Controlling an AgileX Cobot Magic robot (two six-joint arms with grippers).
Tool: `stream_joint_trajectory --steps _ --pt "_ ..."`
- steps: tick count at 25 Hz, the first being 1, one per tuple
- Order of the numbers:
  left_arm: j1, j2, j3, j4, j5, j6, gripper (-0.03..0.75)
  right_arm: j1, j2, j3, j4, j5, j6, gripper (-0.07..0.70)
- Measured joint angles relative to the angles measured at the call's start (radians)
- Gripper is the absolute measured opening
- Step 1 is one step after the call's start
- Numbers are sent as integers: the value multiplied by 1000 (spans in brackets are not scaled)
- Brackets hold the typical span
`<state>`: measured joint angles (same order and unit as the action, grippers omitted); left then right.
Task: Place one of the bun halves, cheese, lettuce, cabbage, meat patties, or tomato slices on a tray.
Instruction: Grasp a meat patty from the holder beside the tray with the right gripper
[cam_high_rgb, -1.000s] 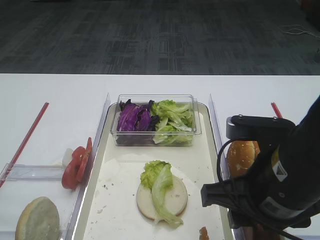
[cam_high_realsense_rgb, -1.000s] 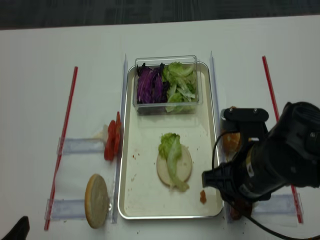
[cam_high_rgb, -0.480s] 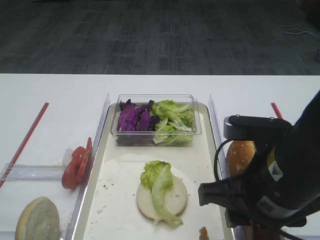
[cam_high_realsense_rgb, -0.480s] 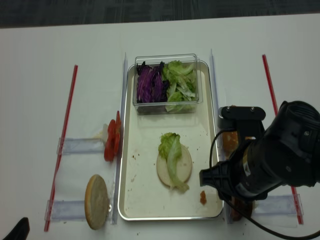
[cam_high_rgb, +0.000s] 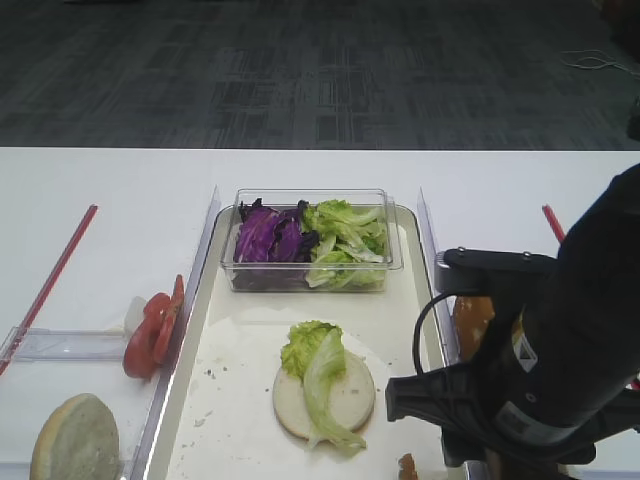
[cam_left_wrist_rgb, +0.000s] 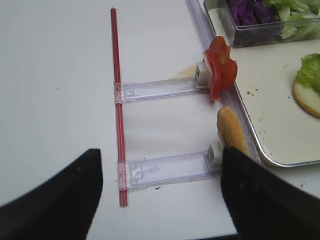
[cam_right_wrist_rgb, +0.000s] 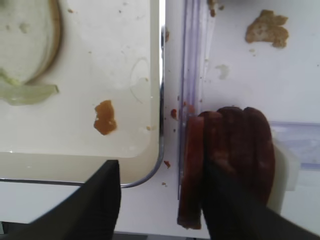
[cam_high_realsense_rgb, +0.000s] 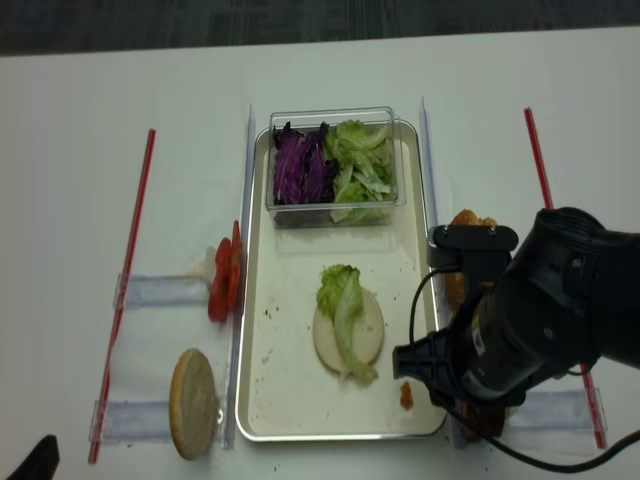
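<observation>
In the right wrist view my right gripper (cam_right_wrist_rgb: 160, 210) is open, low over the table at the near right corner of the tray (cam_right_wrist_rgb: 125, 75). The meat patties (cam_right_wrist_rgb: 240, 155) stand on edge in a clear holder beside the tray. The leftmost patty (cam_right_wrist_rgb: 191, 170) lies between the fingers, against the right one. On the tray lies a bun half (cam_high_rgb: 345, 400) with lettuce (cam_high_rgb: 318, 365) on it. My left gripper (cam_left_wrist_rgb: 160, 200) is open over the bare table, left of the tomato slices (cam_left_wrist_rgb: 220, 72) and another bun half (cam_left_wrist_rgb: 231, 129). No cheese shows.
A clear box (cam_high_rgb: 312, 240) at the tray's far end holds cabbage (cam_high_rgb: 268, 238) and more lettuce (cam_high_rgb: 345, 240). A sesame bun (cam_high_rgb: 470, 320) stands right of the tray behind my right arm (cam_high_rgb: 540, 370). A brown crumb (cam_right_wrist_rgb: 105, 117) lies on the tray. Red strips (cam_high_realsense_rgb: 125, 280) edge both sides.
My right arm has moved lower and slightly left. Its jaws stay as wide. Nothing else moved.
</observation>
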<state>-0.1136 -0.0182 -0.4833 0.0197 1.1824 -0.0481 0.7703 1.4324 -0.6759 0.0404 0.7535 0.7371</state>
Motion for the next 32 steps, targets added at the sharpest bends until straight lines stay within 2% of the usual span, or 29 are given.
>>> stream_joint_trajectory --steps 6,27,29,32 --pt "0 0 0 0 0 0 474 0 6 0 2 -13 0 383" --pt "0 0 0 0 0 0 474 0 37 -5 -40 -2 5 360" --pt "0 0 0 0 0 0 474 0 37 -5 -40 -2 5 349" --pt "0 0 0 0 0 0 474 0 37 -5 -40 3 5 284"
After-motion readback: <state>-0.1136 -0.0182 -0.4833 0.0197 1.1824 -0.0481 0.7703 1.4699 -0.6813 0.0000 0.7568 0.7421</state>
